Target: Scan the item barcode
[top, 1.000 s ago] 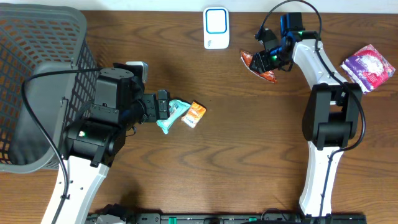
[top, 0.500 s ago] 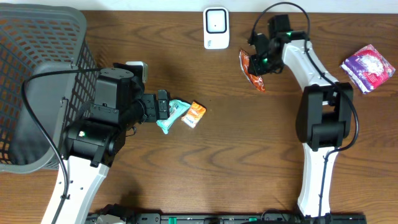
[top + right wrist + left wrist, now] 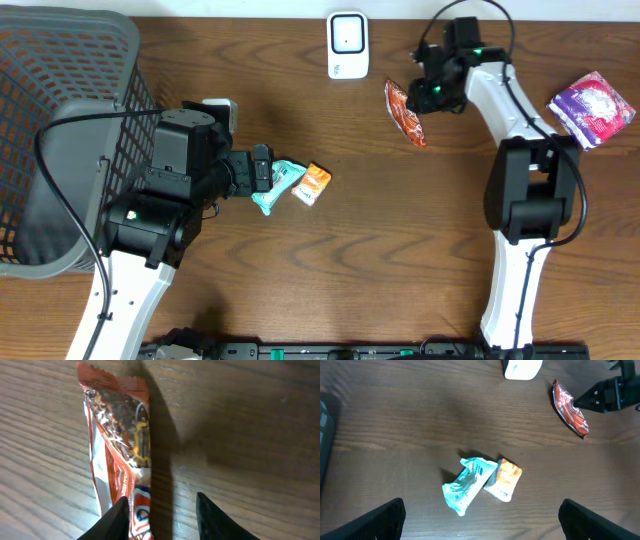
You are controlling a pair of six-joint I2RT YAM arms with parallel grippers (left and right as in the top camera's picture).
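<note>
Scanning job: turn the red packet the right way

Right by the right pincer is the red packet. Its near end sits between the two fingers, close to one of them, and the rest sticks out in front. I cannot tell if the fingers are squeezing it or only touching it. A little way past the packet, off to one side of the pincer, the white scanner sits on the table. I think the job now is to bring the packet to the scanner. To do it well, the pincer needs a sure hold first. Then it should turn the packet so the barcode faces the scanner, flat and close. I cannot see the barcode. Far off, the left pincer hangs wide open, holding nothing, over a blue packet and an orange packet.
</note>
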